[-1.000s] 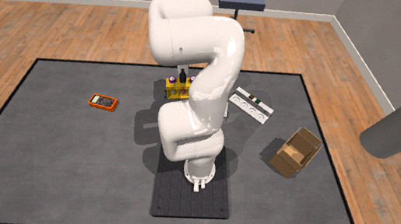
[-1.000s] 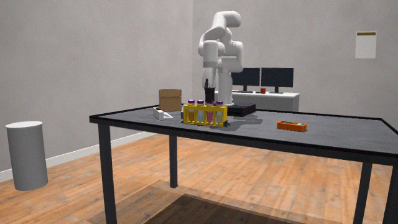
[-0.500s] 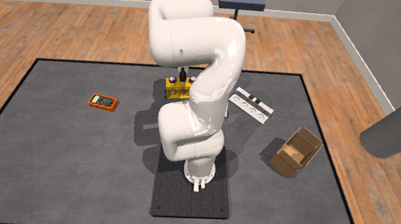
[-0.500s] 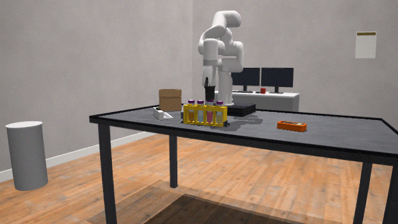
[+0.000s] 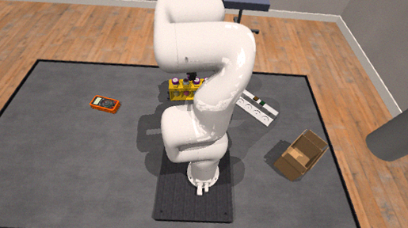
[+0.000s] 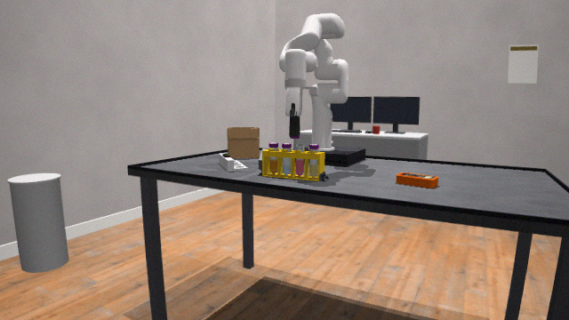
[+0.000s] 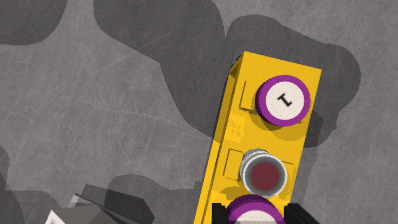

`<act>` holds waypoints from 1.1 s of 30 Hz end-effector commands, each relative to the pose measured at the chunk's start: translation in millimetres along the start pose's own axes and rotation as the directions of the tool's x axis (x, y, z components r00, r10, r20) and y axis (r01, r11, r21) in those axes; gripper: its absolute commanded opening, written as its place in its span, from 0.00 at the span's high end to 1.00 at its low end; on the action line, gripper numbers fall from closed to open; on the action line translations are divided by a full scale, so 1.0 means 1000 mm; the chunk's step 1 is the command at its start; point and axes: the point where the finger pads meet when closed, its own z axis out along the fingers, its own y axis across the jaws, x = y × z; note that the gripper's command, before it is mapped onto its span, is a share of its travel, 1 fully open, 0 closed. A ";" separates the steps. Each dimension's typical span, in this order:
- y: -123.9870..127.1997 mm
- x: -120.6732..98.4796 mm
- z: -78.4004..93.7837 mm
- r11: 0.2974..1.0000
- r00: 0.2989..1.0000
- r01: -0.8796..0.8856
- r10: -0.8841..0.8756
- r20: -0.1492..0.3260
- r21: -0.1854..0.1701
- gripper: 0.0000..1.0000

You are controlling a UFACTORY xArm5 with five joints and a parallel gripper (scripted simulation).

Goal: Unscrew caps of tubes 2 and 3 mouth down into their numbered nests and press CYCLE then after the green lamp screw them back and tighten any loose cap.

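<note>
The black gripper point(image 7: 256, 216) pinches a round purple cap point(image 7: 255, 212) above the boxy yellow decapping station point(image 6: 293, 165), near the tabletop's far edge; three purple caps remain on its four tubes; tube 2 point(image 7: 264, 173) stands open, glossy, grey-rimmed.

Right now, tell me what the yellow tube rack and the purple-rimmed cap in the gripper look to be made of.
Yellow tube rack: probably moulded plastic, given its flat, matte, uniform colour and crisp edges.
Purple-rimmed cap clamped in the gripper: likely plastic too, with a smooth purple rim around a white disc. Neither shows metallic shine, though the look leaves it open.
</note>
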 end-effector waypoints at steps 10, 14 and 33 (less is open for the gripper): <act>-0.036 -0.068 -0.003 0.872 0.872 0.490 -0.490 0.003 -0.011 1.00; -0.052 -0.097 -0.003 0.872 0.872 0.490 -0.490 0.003 -0.011 1.00; -0.123 -0.220 -0.003 0.872 0.872 0.490 -0.490 0.004 -0.009 1.00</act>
